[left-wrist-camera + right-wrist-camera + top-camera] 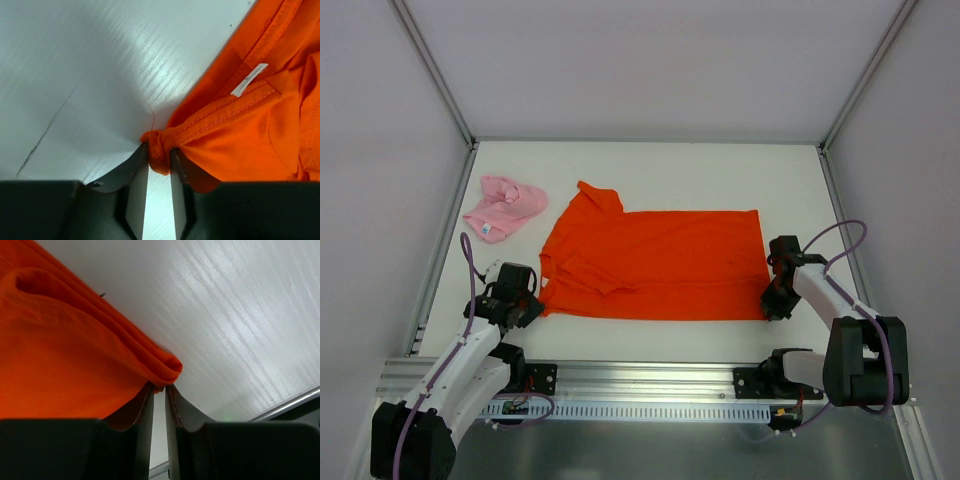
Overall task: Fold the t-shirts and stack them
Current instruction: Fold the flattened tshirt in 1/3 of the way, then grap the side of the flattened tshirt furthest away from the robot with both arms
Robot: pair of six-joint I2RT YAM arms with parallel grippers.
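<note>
The orange-red t-shirt [655, 262] lies spread across the middle of the white table, folded lengthwise. My left gripper [532, 303] is shut on its near left corner; in the left wrist view the bunched cloth [159, 147] sits between the fingers [137, 165], with a white label [248, 80] nearby. My right gripper [772, 308] is shut on the near right corner; in the right wrist view the folded edge [165, 367] is pinched at the fingertips [148, 402]. The pale pink t-shirt [504, 207] lies crumpled at the far left.
White walls with metal posts enclose the table [720, 180] on three sides. An aluminium rail [650, 378] runs along the near edge by the arm bases.
</note>
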